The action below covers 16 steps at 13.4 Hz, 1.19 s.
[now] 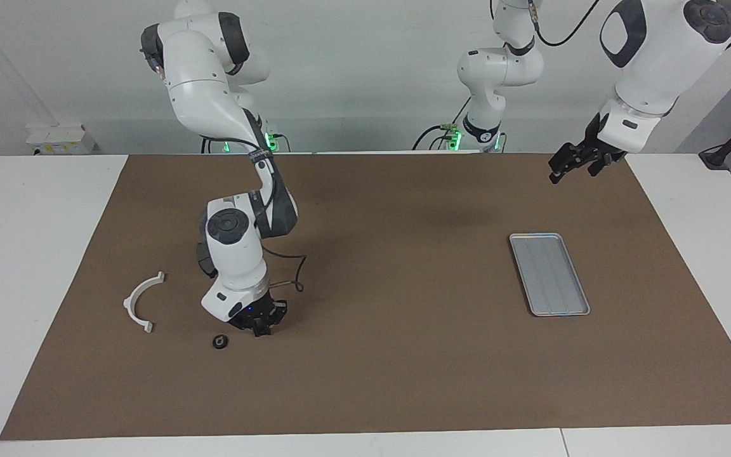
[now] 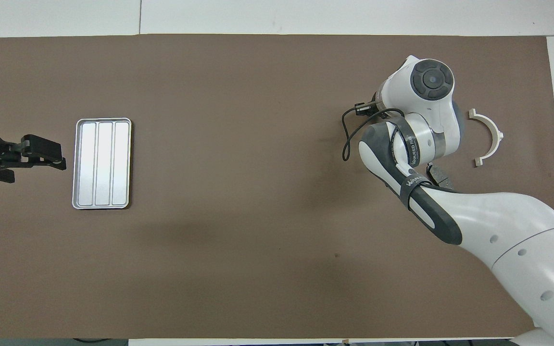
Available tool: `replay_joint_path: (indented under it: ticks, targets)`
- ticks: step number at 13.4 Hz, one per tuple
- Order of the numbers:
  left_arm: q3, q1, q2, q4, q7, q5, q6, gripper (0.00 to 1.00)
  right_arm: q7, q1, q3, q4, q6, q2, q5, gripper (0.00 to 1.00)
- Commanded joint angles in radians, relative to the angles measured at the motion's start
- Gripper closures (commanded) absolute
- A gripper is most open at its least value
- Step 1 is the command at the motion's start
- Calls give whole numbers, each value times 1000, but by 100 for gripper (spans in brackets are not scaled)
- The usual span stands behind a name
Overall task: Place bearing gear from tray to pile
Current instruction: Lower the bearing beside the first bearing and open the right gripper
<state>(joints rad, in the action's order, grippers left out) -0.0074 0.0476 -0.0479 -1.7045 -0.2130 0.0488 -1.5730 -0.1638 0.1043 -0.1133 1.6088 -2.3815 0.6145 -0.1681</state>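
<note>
bench stock, listed across the facing view; places given from the tray.

1. bracket: white half-ring, flat on the mat, well apart from the tray toward the right arm's end. it marks the pile.
2. pad: dark, beside the bracket, mostly hidden under the right arm in the overhead view. part of the same pile.
3. gear: small black ring, flat on the mat and free of any grip. it is well apart from the tray, near the bracket, a little farther from the robots. judged as delivered: it lies at the pile, not in the tray.
4. right gripper: low over the mat just beside the gear, not on it. fingers mostly closed, a small gap left, and nothing can be made out between them. it looks placed there for the drop-off.
5. tray: ribbed metal, toward the left arm's end. no gear shows in it, so nothing seems left to fetch.
6. left gripper: raised over the mat beside the tray, toward the left arm's end. fingers spread wide and holding nothing. it waits, likely kept out of the working arm's way.
</note>
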Motion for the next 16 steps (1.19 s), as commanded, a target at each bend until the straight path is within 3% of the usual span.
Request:
replay_joint_path:
  ticks: [1,16]
  targets:
    - [3,2,-10,5,7,11,11,0,-2,-8,-13,22,-10,-15,16,0]
    - [3,2,-10,5,7,11,11,0,15,-37,-14,22,27,-102,15,0]
